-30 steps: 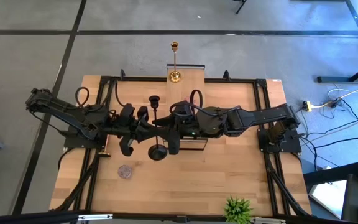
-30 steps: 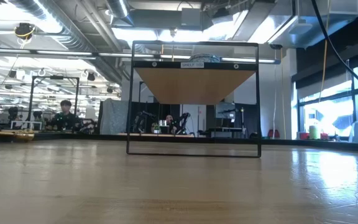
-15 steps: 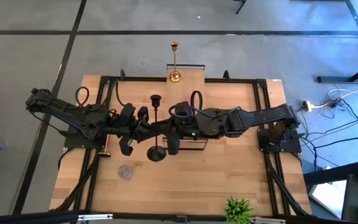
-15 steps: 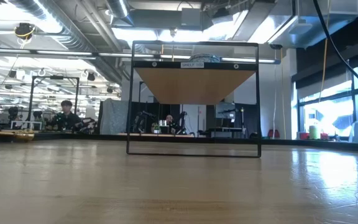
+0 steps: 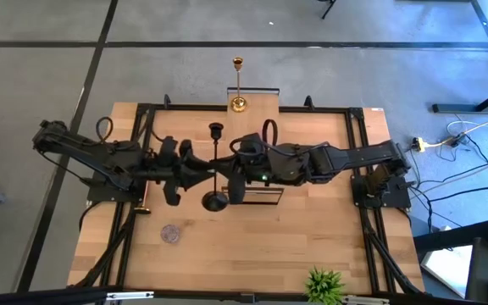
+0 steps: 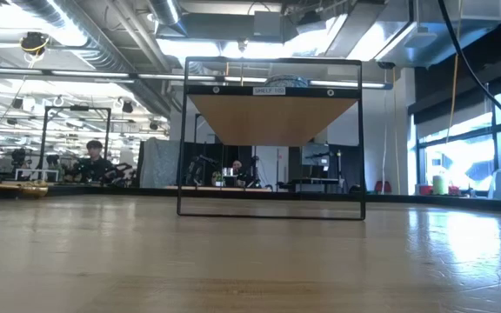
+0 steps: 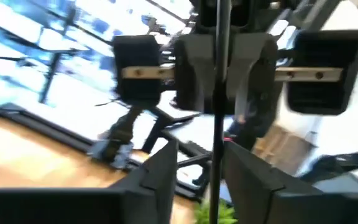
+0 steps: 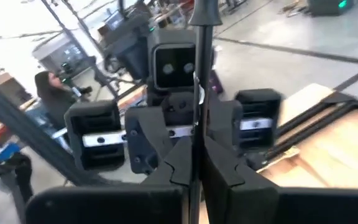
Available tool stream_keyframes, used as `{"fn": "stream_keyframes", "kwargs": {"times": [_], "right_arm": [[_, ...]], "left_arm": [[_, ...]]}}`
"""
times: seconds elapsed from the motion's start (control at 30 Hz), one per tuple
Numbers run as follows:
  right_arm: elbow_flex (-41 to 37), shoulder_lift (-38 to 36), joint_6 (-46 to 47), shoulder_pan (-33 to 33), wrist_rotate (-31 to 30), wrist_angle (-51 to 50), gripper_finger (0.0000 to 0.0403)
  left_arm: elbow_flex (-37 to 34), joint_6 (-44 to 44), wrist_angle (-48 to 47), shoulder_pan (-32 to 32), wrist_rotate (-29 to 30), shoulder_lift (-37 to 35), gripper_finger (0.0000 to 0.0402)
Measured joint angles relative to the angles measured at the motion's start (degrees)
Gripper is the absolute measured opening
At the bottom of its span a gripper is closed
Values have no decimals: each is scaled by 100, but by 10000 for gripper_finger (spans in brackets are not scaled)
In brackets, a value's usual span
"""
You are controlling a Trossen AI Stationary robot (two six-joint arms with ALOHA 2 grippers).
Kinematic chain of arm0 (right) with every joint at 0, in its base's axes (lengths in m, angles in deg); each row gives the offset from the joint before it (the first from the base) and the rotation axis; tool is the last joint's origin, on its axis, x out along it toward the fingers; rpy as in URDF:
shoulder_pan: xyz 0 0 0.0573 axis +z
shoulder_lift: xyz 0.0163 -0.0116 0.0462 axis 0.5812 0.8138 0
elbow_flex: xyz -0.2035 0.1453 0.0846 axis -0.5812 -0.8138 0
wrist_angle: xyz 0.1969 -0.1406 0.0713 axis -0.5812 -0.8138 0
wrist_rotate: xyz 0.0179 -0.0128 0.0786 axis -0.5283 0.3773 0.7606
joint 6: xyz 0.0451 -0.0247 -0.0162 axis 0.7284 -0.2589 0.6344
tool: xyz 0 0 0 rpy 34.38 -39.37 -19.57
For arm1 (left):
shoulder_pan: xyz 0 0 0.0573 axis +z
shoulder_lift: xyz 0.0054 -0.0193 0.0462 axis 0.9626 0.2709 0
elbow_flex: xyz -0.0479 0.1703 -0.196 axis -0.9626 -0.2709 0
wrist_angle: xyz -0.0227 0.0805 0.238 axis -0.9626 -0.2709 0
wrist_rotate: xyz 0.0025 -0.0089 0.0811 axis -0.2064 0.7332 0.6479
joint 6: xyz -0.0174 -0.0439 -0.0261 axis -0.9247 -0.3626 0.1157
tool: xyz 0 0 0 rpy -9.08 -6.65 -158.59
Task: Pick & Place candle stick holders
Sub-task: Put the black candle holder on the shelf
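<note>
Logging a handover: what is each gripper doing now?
Left gripper: open, fingers either side of the black candlestick.
Right gripper: shut on the black candlestick.

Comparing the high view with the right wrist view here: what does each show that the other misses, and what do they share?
High view only: the gold holder standing at the table's far edge, the plant at the near edge, and both arms meeting over the table.

Right wrist view only: the right pincer shut on the black holder, and a person in the room behind.

Both: the black holder, upright between the two arms, and the left pincer facing the right.
</note>
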Motion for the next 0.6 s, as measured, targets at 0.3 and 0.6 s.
{"fn": "stream_keyframes", "kwargs": {"times": [0.3,0.6], "right_arm": [[2,-235,359,129,-1736,-1367,15],[2,-298,214,-69,-3269,-2698,15]], "left_arm": [[2,-247,-1569,-68,1395,-603,193],[0,-254,-1671,-268,1853,-539,191]]}}
